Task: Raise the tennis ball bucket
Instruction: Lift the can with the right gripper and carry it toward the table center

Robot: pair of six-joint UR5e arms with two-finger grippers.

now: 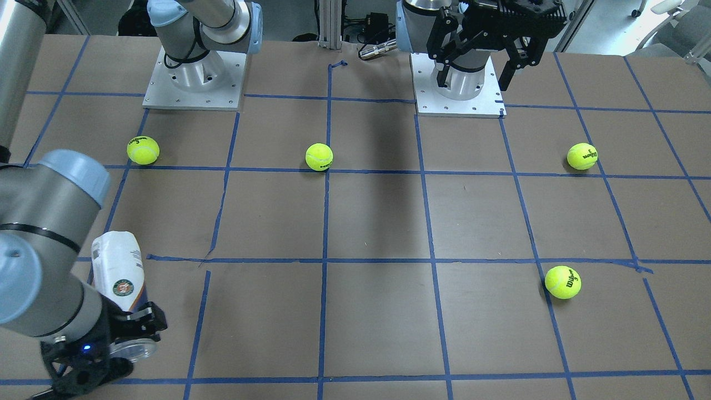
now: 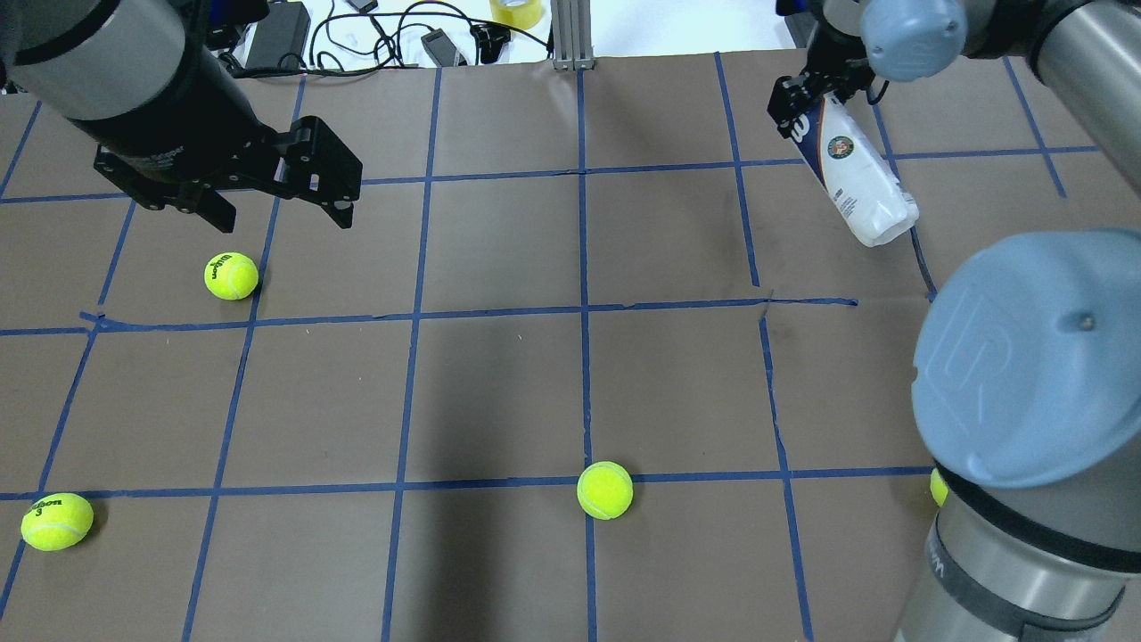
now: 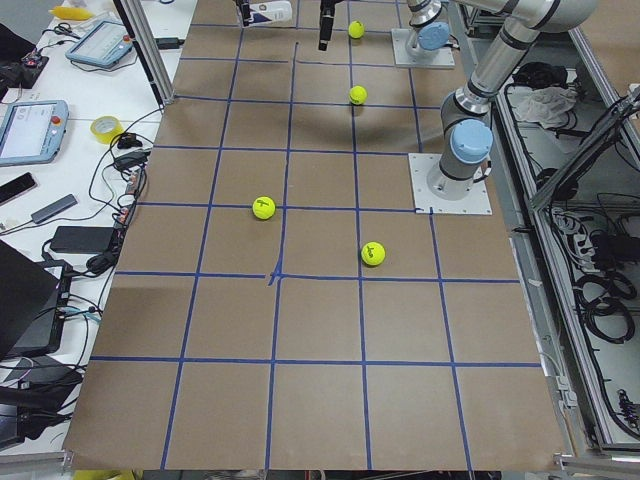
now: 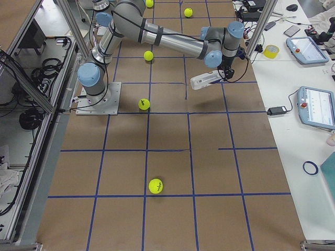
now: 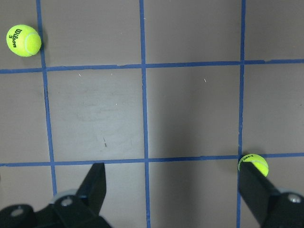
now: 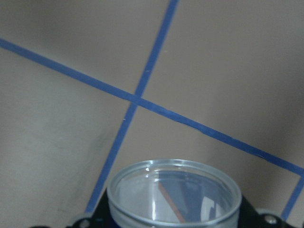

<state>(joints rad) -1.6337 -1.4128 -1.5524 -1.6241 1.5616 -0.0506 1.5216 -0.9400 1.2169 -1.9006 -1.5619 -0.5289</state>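
Clamping the tennis ball bucket (image 2: 857,187) at its navy-banded end with the right gripper (image 2: 809,109), fingers pressing in from both sides just behind the clear rim, as showing at the bottom of the right wrist view. Holding it slanted close to the far edge of the worktop (image 2: 499,392), toward the far right corner, with the white-labelled end reaching back toward the robot's edge. Judging by the shadow lying apart from the can in the right side view, probably carrying it already clear of the brown paper, though not showing plainly which end is hanging lower. Hovering with the left gripper (image 2: 281,209) spread wide and empty over the left part of the worktop, nearer the robot than one tennis ball (image 2: 231,275) and well apart from the bucket; playing no visible part in the lift. Gripping so near one end is leaving most of the can's length unsupported, so likely risking a pivot between the fingers, with the free end sagging and possibly catching the paper on any sideways move. Squeezing thin, smooth plastic is also inviting trouble: pressing too hard is risking a dented wall, pressing too lightly or rising with a jerk is risking the can sliding out. Dropping it this close to the far edge could be sending it rolling off the worktop.
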